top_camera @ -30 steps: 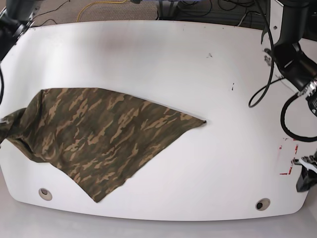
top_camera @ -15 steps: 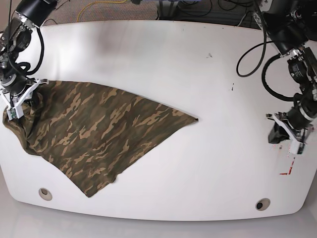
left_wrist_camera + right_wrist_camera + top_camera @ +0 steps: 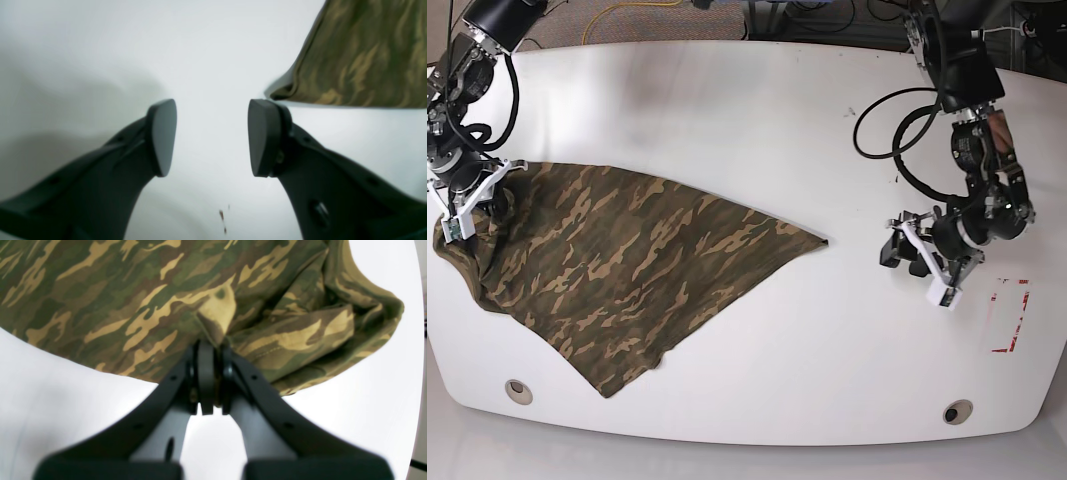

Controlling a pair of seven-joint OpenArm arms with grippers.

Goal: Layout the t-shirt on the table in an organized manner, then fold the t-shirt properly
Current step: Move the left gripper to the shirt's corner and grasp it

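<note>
The camouflage t-shirt (image 3: 627, 265) lies spread in a rough triangle on the left half of the white table (image 3: 757, 130). Its pointed tip (image 3: 823, 240) reaches toward the middle. My right gripper (image 3: 462, 208) is at the shirt's bunched left end, shut on a fold of cloth (image 3: 213, 323); in the right wrist view the right gripper (image 3: 209, 355) pinches that fold tightly. My left gripper (image 3: 895, 250) hovers over bare table to the right of the tip, apart from it. In the left wrist view the left gripper (image 3: 211, 138) stands open and empty, with the shirt's edge (image 3: 360, 56) at upper right.
Two grommet holes (image 3: 518, 391) (image 3: 957, 411) sit near the front edge. A red-and-white tape mark (image 3: 1009, 318) lies at the right, in front of the left arm. Small dark specks (image 3: 895, 177) dot the table. Black cables loop around the left arm (image 3: 897, 130).
The left arm has swung in from the table's right edge toward the shirt's tip and its jaws have opened. The right gripper came in at the shirt's left end, which shifted slightly.
</note>
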